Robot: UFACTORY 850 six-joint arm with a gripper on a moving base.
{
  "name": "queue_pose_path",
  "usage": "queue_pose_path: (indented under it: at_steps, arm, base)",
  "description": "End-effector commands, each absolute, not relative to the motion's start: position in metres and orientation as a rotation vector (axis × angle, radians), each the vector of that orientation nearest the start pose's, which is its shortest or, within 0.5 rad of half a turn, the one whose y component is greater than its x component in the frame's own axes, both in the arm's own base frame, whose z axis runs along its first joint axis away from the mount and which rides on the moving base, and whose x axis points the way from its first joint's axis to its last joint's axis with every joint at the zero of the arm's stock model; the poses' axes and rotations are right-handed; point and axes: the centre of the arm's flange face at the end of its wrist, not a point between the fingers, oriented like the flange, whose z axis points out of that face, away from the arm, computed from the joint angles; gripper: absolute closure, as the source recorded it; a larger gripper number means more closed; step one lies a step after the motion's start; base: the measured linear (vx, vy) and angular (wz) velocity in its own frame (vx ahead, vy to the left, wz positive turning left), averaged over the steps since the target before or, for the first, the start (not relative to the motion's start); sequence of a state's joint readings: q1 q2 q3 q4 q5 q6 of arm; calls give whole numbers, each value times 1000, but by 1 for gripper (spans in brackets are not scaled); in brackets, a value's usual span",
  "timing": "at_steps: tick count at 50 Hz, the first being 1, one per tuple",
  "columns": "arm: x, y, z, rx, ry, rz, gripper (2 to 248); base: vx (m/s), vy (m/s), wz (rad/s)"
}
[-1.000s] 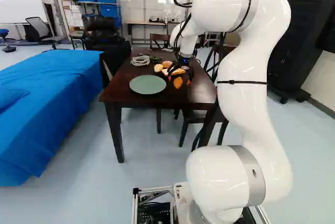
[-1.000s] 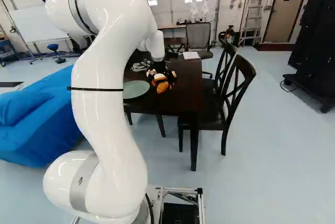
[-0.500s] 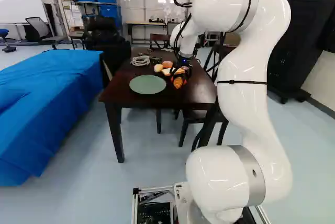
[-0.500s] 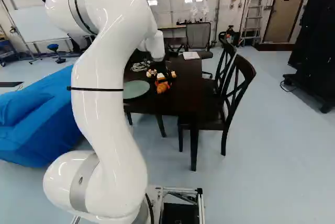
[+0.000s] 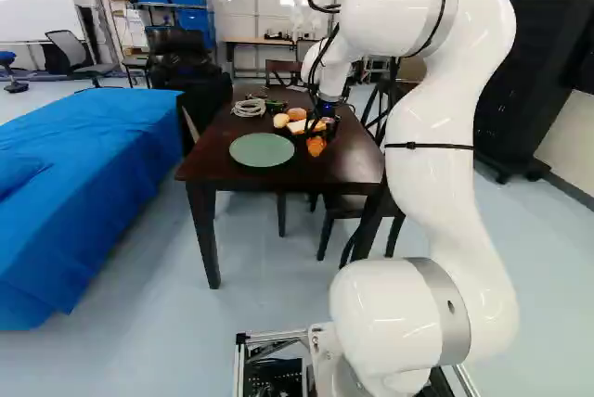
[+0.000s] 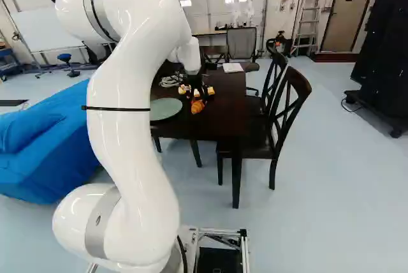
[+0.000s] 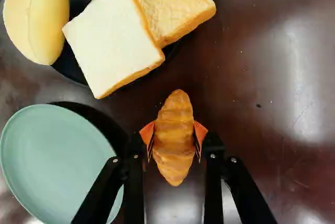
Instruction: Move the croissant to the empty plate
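Near the middle of the left base view, my gripper (image 5: 325,126) reaches down to the dark table. In the wrist view the gripper (image 7: 174,139) is shut on the croissant (image 7: 175,135), an orange pad pressed to each long side around its middle. The croissant's two ends stick out past the fingers. Whether it touches the table, I cannot tell. The empty pale green plate (image 7: 55,161) lies beside the gripper, partly behind one finger. In the left base view that plate (image 5: 262,149) sits left of the croissant (image 5: 316,147).
Ahead of the gripper, a dark plate (image 7: 70,73) carries bread slices (image 7: 112,38) and a yellow roll (image 7: 36,17). A coiled white cable (image 5: 249,108) lies farther back on the table (image 5: 209,160). Chairs (image 6: 290,107) stand along its right side.
The gripper's fingers have closed in from wide apart onto the croissant's sides. Neither the arm nor the base has visibly shifted, and the plates stay put.
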State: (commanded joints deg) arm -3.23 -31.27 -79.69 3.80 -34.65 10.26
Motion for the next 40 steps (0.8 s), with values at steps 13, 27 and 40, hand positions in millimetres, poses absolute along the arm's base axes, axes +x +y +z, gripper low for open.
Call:
queue_pose_path:
  at_steps: [13,27,40]
  arm:
    - [641,-33,440,-3030,435,-365,147]
    - [641,-33,440,-3030,435,-365,147]
    - [641,-33,440,-3030,435,-365,147]
  base:
    - [0,0,0]
    - [0,0,0]
    - [0,0,0]
